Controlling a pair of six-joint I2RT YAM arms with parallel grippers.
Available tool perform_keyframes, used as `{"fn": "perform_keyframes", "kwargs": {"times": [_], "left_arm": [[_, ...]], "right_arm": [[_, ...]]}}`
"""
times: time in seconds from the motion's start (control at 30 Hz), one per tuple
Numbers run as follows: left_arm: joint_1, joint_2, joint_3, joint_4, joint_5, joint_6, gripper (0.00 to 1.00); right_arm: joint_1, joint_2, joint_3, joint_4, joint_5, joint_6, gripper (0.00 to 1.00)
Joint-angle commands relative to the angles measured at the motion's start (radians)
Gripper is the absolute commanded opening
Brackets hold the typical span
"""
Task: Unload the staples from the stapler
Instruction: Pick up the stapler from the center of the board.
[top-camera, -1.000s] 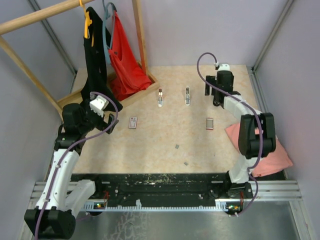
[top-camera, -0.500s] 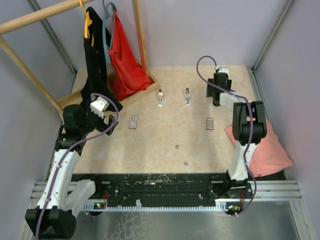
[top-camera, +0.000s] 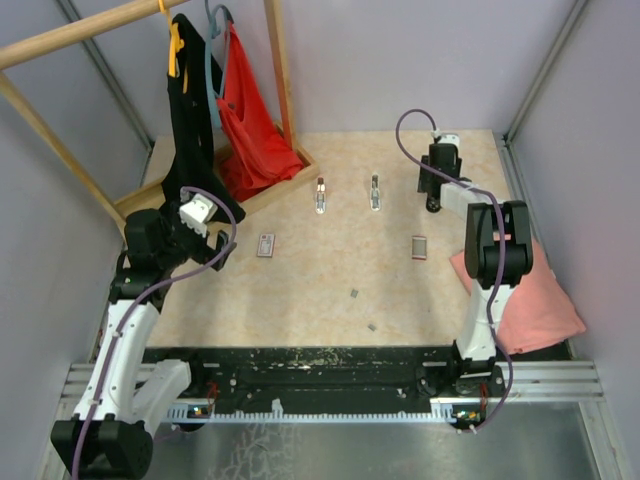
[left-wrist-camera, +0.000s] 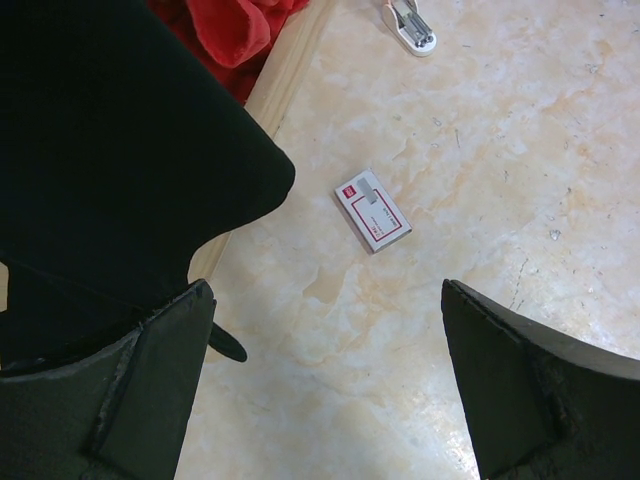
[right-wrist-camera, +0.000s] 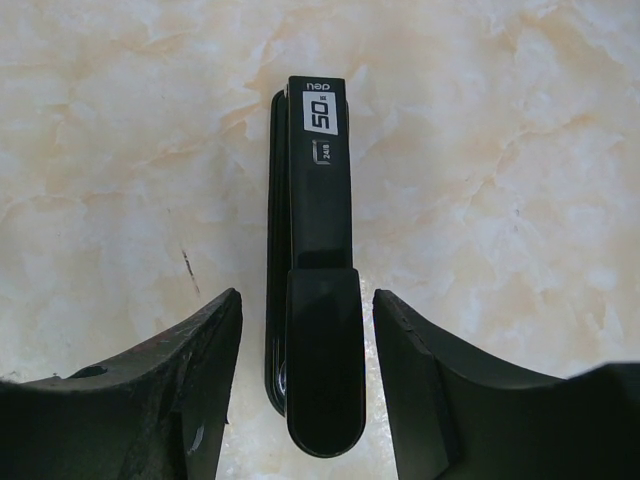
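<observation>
The stapler (right-wrist-camera: 318, 220), slim and glossy black with a white "50" label at its far end, is lying flat at the far right of the bench (top-camera: 300, 290). It is being straddled by the right claw (right-wrist-camera: 307, 297), whose 2 dark, rough-edged fingers (right-wrist-camera: 190, 370) are being held apart, with a narrow gap showing on each side of the stapler.

The left claw (left-wrist-camera: 325, 340) is being held wide apart above the bench's left side, gripping nothing, over a small red-and-white box (left-wrist-camera: 373, 210).

2 tiny silvery-grey staples (top-camera: 354, 293) are lying loose nearer the front.

The bench is being seen as smooth, beige and marbled, enclosed by pale lilac walls (top-camera: 400, 60). A black garment (top-camera: 190, 100) and a red one (top-camera: 250, 130) are hanging from a wooden rack (top-camera: 60, 40), and a pink cloth (top-camera: 535, 305) is lying crumpled at the right edge.
</observation>
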Motion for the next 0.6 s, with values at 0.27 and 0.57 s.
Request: {"fn": "perform_keyframes", "kwargs": {"times": [0.27,0.57], "left_arm": [[0.007,-0.028,0.008,0.02,-0.025,0.0,0.99],[0.006,-0.031,0.016,0.018,-0.009,0.001,0.99]], "right_arm": [[-0.028,0.013,0.001,0.015,-0.038,0.017,0.43],[-0.029,0.018,-0.012,0.009,-0.052,0.016,0.42]]}}
